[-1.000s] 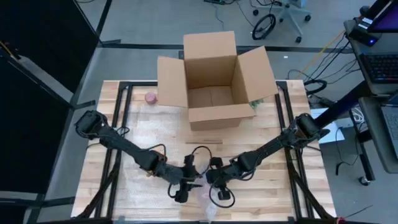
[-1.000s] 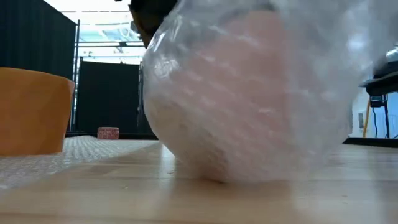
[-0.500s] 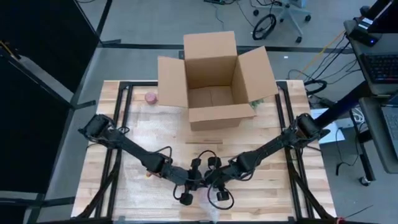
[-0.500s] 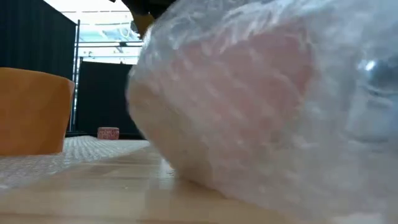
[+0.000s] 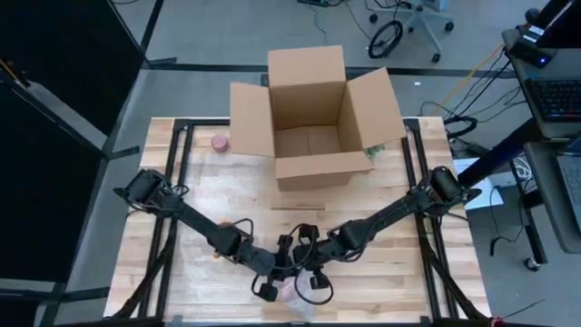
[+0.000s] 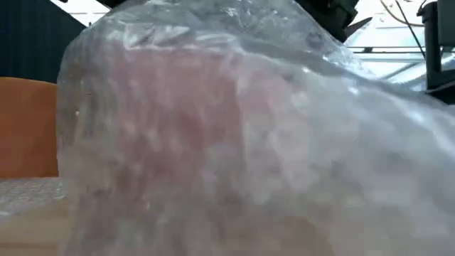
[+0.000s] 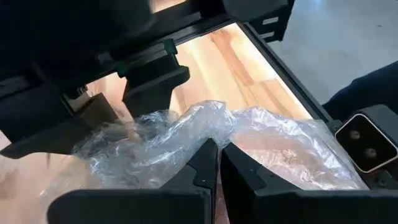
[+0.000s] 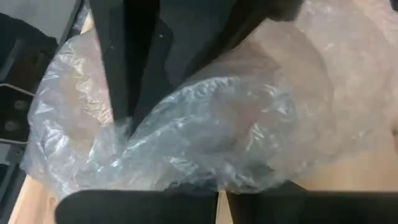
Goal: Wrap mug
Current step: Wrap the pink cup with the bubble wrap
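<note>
The mug [image 6: 178, 142] shows pink through crumpled clear bubble wrap [image 7: 186, 134] and fills the low view. It rests on the wooden table near the middle of the front edge [image 5: 289, 291]. My left gripper [image 5: 272, 280] and my right gripper [image 5: 310, 278] stand close together over the bundle, one at each side. Both are shut on the wrap. The mug's handle and rim are hidden by the wrap. My left gripper pinches a bunched fold of the bubble wrap [image 7: 214, 134] between its two fingers, slanting down from the table's left. The wrap rises slack from the bundle lying on the table. My right gripper has its shut fingers [image 8: 186, 199] against the wrap's bulging side [image 8: 217, 168], coming from the table's right. The gripper itself hides the exact place of contact.
An open cardboard box [image 5: 313, 113] stands at the far middle of the table, and a small pink roll [image 5: 220, 143] lies to its left. A flat stretch of bubble wrap [image 6: 21, 195] lies on the table's left part. The table's front edge is just beside the bundle.
Both grippers have moved closer together. The wrapped mug has gone toward the near edge and rolled over, and the wrap has been drawn over it.
</note>
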### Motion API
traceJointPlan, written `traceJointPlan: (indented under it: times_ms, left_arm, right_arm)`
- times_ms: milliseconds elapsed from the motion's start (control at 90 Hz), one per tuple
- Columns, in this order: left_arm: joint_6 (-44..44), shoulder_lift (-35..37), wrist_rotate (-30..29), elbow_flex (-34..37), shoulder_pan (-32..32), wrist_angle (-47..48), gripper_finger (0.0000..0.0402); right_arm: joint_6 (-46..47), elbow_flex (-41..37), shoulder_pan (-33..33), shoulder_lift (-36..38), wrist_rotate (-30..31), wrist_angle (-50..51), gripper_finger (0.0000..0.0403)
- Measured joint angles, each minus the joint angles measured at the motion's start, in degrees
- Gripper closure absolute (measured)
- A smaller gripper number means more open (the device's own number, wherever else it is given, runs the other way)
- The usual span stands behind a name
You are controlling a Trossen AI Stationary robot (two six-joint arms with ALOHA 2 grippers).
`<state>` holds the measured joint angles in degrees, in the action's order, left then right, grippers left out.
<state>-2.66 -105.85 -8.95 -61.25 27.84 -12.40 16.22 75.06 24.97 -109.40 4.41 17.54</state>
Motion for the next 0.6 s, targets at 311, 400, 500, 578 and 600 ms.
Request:
traceJointPlan:
  times_ms: [311, 400, 500, 578, 600]
  left_arm:
    - [-1.59, 2.51, 0.00, -0.04, 0.04, 6.71, 0.0402]
    - [-3.81, 2.95, 0.21, -1.30, 0.10, 10.33, 0.0402]
    - [-5.91, 3.84, 2.22, -3.87, 0.10, 18.79, 0.0401]
    - [-7.42, 3.84, 2.67, -6.58, 0.07, 25.65, 0.0393]
    - [-7.48, 3.84, 2.67, -7.45, -0.05, 28.03, 0.0389]
  right_arm:
    - [3.02, -0.79, 0.13, 0.09, -3.04, 0.27, 0.0403]
    - [5.38, -1.64, 0.09, 0.22, -3.06, -0.04, 0.0402]
    - [7.52, -2.14, -0.33, 0.22, -3.29, 0.03, 0.0386]
    - [8.44, -2.22, -0.71, 0.22, -3.29, 0.33, 0.0357]
    - [8.43, -2.22, -0.83, 0.22, -3.28, 0.29, 0.0347]
